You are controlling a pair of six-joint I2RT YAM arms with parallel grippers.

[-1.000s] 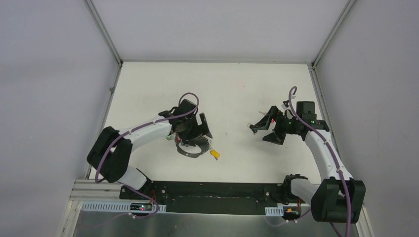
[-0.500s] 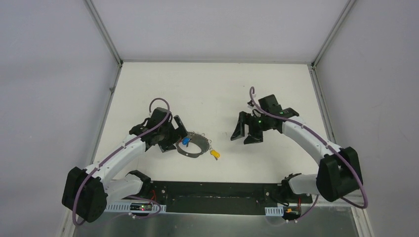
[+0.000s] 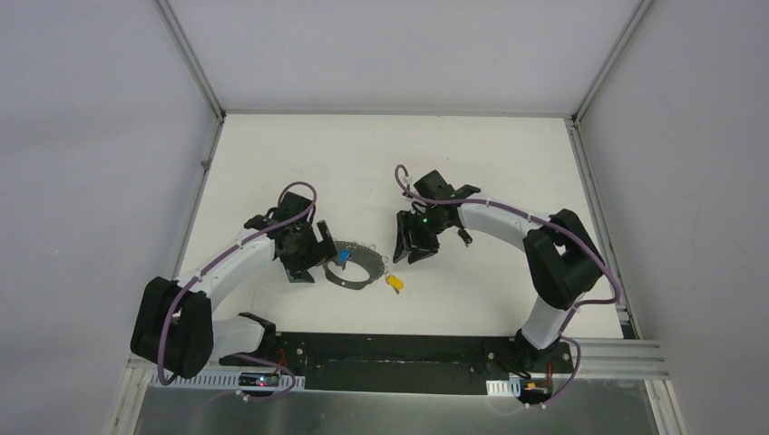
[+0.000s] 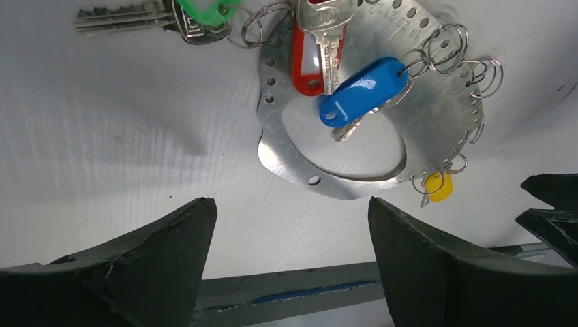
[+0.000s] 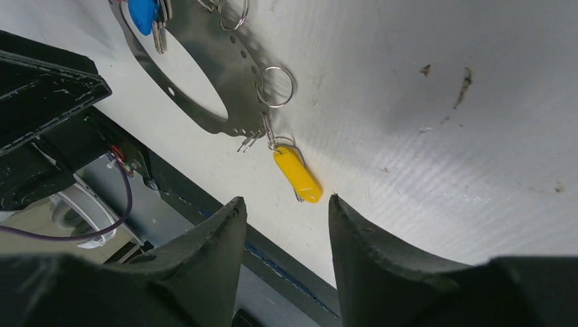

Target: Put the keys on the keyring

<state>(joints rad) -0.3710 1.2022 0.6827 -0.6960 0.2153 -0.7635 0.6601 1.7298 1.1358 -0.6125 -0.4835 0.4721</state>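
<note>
Looking down on the worktop (image 3: 472, 163), the keyring (image 3: 352, 285) lies flat in the middle between the two arms. Up close it is a silvery band punched with holes (image 4: 341, 187), with small split rings along its rim. The blue key (image 4: 361, 88) lies across the opening, hooked to the rim. The red key (image 4: 307, 58) rests on the band, and the green key (image 4: 204, 10) sits just outside it. The yellow key (image 5: 298, 174) lies outside the rim too, on the near right, linked by a small ring.

The left pincer (image 3: 313, 260) sits just left of the keyring, fingers spread wide (image 4: 290, 218) and released, with nothing between them. The right pincer (image 3: 413, 254) is just to the right, close to the yellow key. Its fingers stand apart with a narrower gap (image 5: 285, 204), grasping nothing.
</note>
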